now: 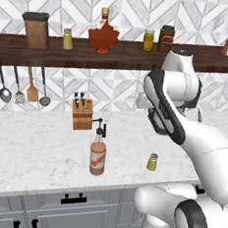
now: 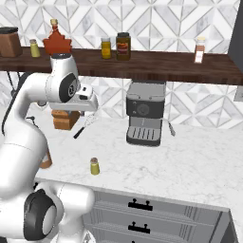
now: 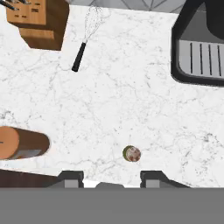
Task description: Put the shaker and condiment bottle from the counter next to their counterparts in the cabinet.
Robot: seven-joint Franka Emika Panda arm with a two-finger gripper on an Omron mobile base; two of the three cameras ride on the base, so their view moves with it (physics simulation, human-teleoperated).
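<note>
The shaker, tiny and yellow-green with a metal cap, stands on the white marble counter near its front edge. The condiment bottle stands upright to its left, with brown-orange liquid and a black spout. My gripper hangs high above the counter, pointing down, open with nothing between its fingers; the shaker lies just ahead of the fingertips. On the cabinet, a dark wooden shelf, stand the counterparts: a twin shaker and a red maple-leaf bottle.
A knife block and a whisk sit at the back of the counter. A coffee machine stands to the right. Jars and a brown canister share the shelf. Utensils hang below it.
</note>
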